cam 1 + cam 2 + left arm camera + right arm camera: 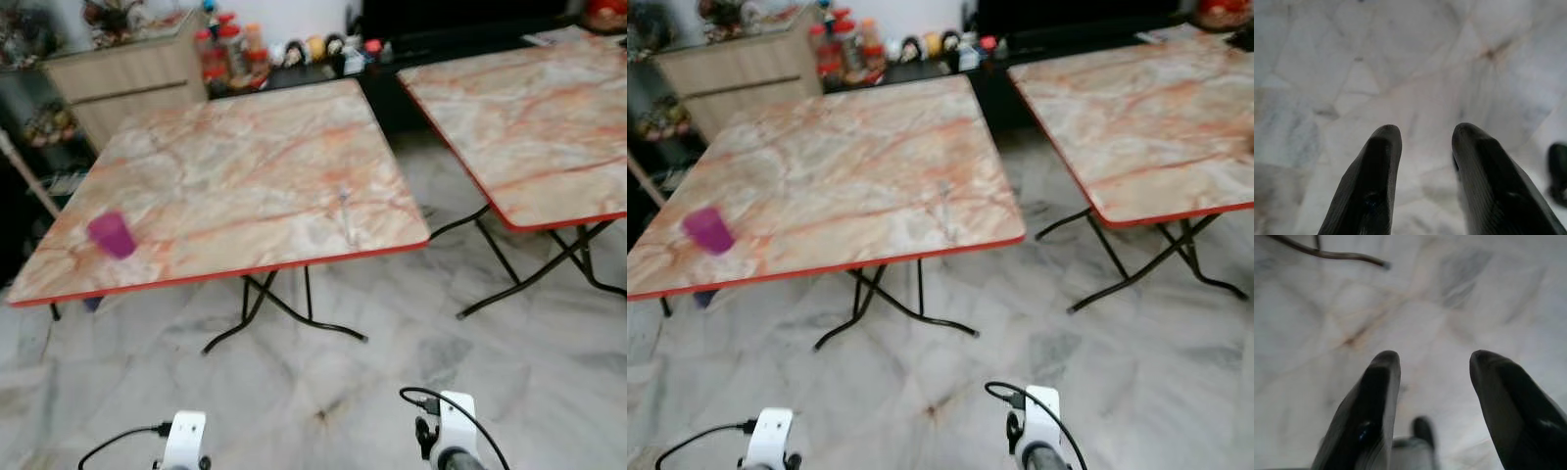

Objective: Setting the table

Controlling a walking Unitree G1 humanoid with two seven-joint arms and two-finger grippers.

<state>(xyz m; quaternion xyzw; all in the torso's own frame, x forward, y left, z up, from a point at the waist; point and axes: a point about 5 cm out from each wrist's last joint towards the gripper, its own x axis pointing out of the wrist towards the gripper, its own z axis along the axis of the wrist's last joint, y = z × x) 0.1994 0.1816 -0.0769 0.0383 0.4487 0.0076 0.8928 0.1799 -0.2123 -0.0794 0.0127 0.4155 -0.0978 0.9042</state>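
The purple cup [111, 234] stands at the near left corner of the table [245, 176], far ahead of both empty pincers, nearer the left pincer [1422, 147]; the right pincer [1435, 377] also hangs apart over the floor.

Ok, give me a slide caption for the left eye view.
Purple cup on the nearer marble-pattern folding table, before setting begins.

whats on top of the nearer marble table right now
On the nearer table, a purple cup stands near its front-left corner, and a small clear utensil-like item lies toward the front-right; it is too blurred to identify. Nothing else covers any of the tabletop.
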